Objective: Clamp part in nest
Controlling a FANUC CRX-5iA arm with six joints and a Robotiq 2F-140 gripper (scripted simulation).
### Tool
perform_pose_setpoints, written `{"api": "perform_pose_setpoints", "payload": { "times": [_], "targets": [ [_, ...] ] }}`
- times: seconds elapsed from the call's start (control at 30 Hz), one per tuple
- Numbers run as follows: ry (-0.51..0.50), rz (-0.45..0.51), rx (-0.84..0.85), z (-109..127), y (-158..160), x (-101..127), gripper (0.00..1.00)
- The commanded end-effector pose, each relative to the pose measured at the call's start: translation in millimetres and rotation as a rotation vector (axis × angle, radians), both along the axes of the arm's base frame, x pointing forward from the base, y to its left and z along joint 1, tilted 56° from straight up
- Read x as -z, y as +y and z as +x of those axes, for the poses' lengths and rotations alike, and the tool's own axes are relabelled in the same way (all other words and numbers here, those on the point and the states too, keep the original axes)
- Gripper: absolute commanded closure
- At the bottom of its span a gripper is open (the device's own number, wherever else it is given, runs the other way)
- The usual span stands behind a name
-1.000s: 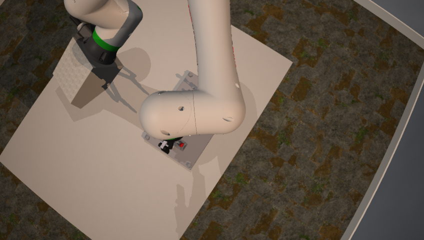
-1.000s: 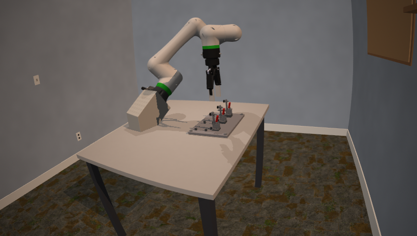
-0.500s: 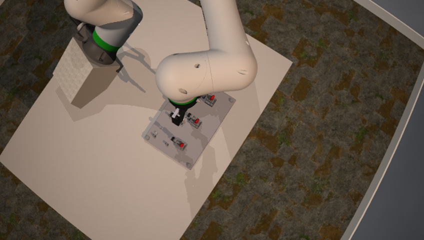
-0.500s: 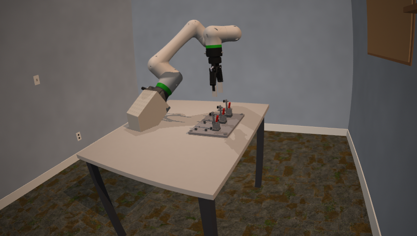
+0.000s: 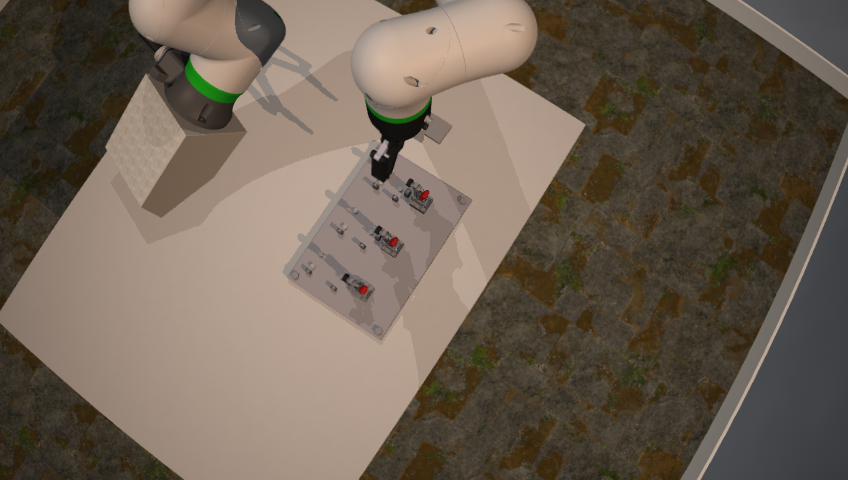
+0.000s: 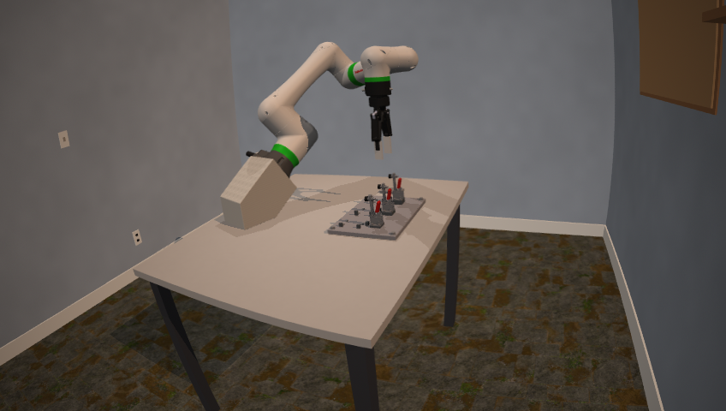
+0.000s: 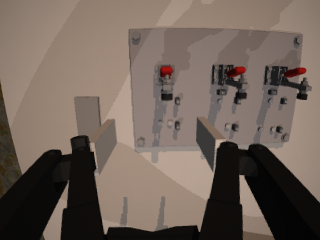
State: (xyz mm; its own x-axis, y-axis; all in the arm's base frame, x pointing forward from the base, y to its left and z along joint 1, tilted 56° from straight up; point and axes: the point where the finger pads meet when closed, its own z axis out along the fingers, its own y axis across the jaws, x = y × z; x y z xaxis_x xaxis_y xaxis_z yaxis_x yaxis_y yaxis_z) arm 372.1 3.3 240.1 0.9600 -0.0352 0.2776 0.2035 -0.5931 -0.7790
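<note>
1 part [image 5: 437, 129] [image 7: 87, 114] lay beside the plate [image 5: 416, 261] [image 6: 351, 232] [image 7: 195, 117]; 3 clamps stood on it; 1 gripper [image 5: 381, 166] [image 6: 383, 147] [image 7: 156, 130], fingers apart, hung above it.

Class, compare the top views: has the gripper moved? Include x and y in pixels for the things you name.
Yes: the gripper [image 5: 381, 178] [image 6: 383, 155] [image 7: 156, 130] has moved along the fixture plate [image 5: 410, 279] [image 6: 356, 234] [image 7: 192, 40], toward the loose part's end.
</note>
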Motion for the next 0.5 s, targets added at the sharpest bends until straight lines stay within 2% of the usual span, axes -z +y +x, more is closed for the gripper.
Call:
{"api": "perform_pose_setpoints", "payload": {
  "times": [0.0, 0.27, 0.4, 0.47],
  "targets": [
    [0.001, -0.003, 0.004, -15.1, 21.7, -28.6, 0.42],
    [0.001, -0.003, 0.004, -44.5, 64.1, -78.7, 0.42],
    [0.001, -0.003, 0.004, -53.8, 77.4, -94.4, 0.42],
    [0.001, -0.003, 0.004, -53.8, 77.4, -94.4, 0.42]
  ]
}}
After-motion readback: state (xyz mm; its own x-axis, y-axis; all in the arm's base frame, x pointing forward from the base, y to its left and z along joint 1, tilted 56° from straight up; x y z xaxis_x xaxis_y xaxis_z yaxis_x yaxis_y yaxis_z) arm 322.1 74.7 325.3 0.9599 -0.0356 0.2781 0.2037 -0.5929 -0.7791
